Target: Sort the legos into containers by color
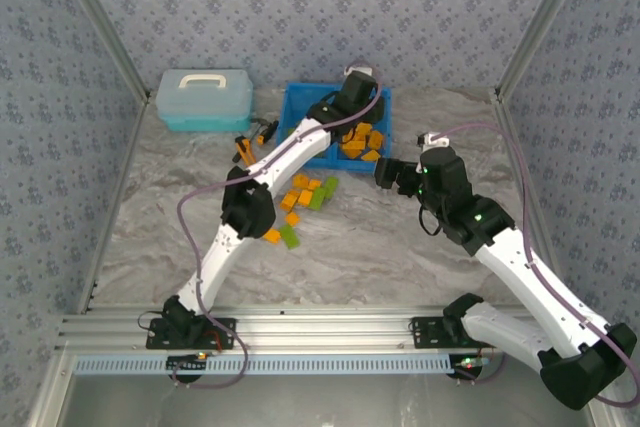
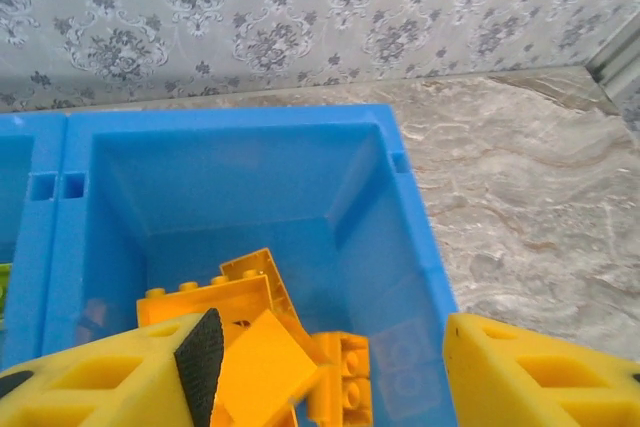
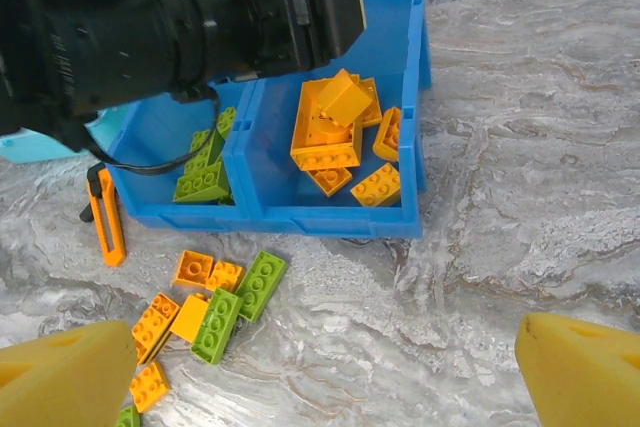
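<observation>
— What is hidden from above?
— The left arm [image 1: 300, 142] lies across the blue bin [image 1: 305, 102], covering its centre wall and much of both compartments. The hand tool [image 1: 243, 150] is too small to read.
— And at the wrists?
— Right wrist view: that arm blocks the back of the left compartment [image 3: 160, 132] and some green legos [image 3: 200, 179]. The pale blue case [image 3: 40, 144] is a sliver. The right gripper [image 3: 327, 327] has its fingers [image 3: 60, 377] cut by the bottom edge, like one green brick [image 3: 125, 415]. Left wrist view: the left compartment runs off the left edge, and a finger [image 2: 100, 377] of the left gripper [image 2: 332, 322] hides part of the orange legos [image 2: 250, 297].
</observation>
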Controlling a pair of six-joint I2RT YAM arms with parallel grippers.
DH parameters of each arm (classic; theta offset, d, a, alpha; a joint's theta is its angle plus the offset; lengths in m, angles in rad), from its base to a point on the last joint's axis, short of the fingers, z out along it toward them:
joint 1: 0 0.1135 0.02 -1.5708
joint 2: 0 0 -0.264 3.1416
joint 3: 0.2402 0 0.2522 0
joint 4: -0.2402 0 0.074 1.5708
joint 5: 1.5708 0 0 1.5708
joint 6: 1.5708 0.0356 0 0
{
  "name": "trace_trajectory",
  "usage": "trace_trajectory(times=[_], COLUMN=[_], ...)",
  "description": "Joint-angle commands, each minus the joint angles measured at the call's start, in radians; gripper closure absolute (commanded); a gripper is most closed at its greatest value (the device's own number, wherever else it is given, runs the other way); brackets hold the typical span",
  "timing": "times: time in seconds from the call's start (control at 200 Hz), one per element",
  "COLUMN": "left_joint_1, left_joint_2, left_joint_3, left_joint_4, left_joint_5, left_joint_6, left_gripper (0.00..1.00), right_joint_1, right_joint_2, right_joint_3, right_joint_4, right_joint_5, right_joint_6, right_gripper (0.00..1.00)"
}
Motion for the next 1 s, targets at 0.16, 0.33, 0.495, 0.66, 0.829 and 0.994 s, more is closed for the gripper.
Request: trace_trajectory(times=[0.16, 0.33, 0.495, 0.66, 0.829, 0.994], left_joint_1=[-0.01, 0.004, 0.005, 0.009, 0.007, 0.014], left_joint_2=[-0.491, -0.834, -0.979, -1.022, -1.012, -1.006], left_joint_3=[-0.434, -0.98, -1.318, -1.54, -1.639, -1.663], left_joint_4=[-0.062, -0.046, -0.144, -0.169, -0.105, -0.113], left_joint_5=[-0.01, -0.1, -0.078, -0.027, 0.019, -0.001], left_joint_6=[0.022, -0.045, -0.19, -0.475, -0.629, -0.69], left_gripper=[0.39, 0.38, 0.37, 0.35, 0.31, 0.28], right_joint_1=[0.0, -0.002, -0.005, -0.006, -0.003, -0.005], right_joint_2=[0.029, 0.07, 0.137, 0.183, 0.186, 0.161], right_joint_3=[0.018, 0.02, 0.05, 0.054, 0.059, 0.054], right_joint_4=[-0.022, 0.028, 0.053, 0.077, 0.064, 0.046], right_joint_5=[0.012, -0.016, -0.045, -0.075, -0.08, -0.061], right_joint_6=[-0.01, -0.015, -0.031, -0.023, -0.02, -0.025], right_gripper=[0.0, 0.0, 0.0, 0.0, 0.0, 0.0])
